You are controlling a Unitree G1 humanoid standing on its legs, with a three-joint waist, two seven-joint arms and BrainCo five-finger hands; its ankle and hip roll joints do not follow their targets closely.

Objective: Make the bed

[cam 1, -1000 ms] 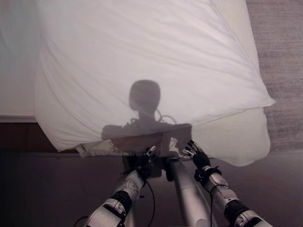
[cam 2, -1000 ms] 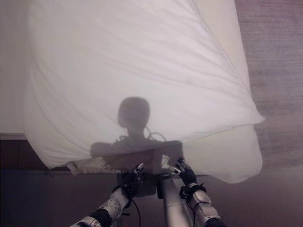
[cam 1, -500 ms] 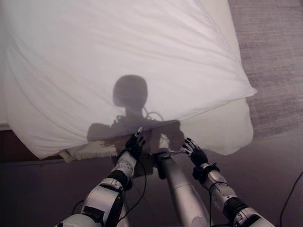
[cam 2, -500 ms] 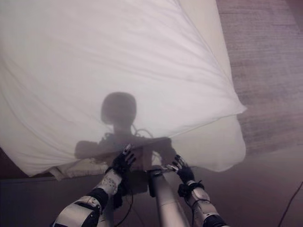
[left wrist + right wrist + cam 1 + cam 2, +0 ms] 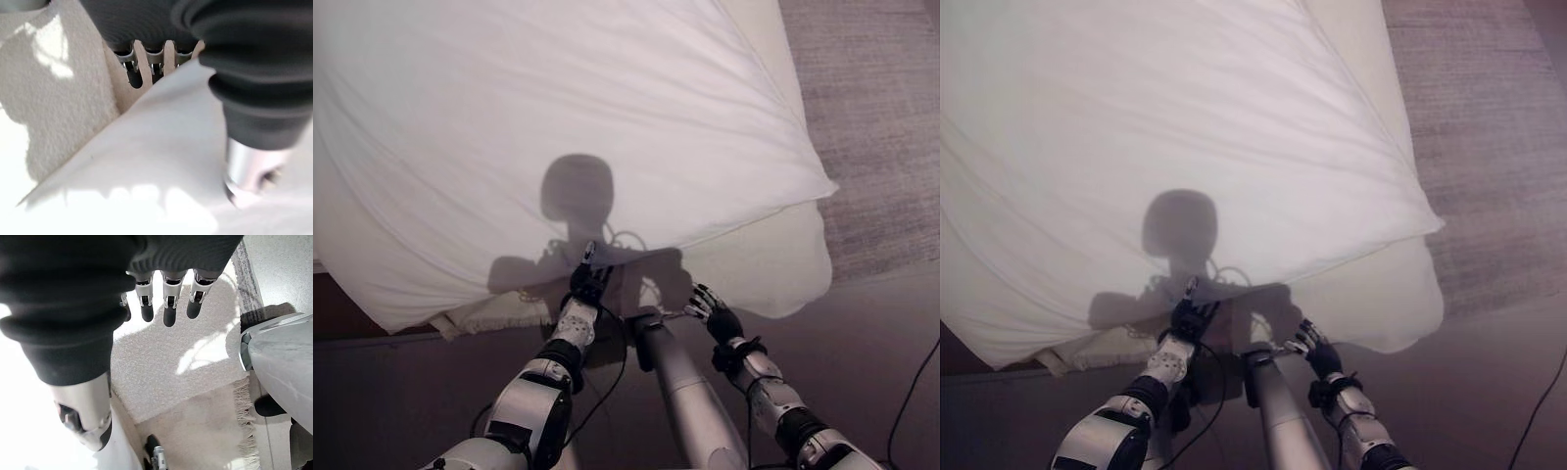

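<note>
The left hand (image 5: pixel 584 285) reaches the white duvet's (image 5: pixel 568 127) near hem; whether it grips cannot be told. The right hand (image 5: pixel 713 315), fingers relaxed and empty, hangs just short of the hem.

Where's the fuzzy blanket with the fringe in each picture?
Left eye view: the fringed blanket peeks out under the white duvet, lower left.
Right eye view: same spot, lower left.
Left wrist view: the smoother tan strip beside the duvet fold.
Right wrist view: the fringed tan stretch.
Shared landmark: the duvet's edge beside it.
</note>
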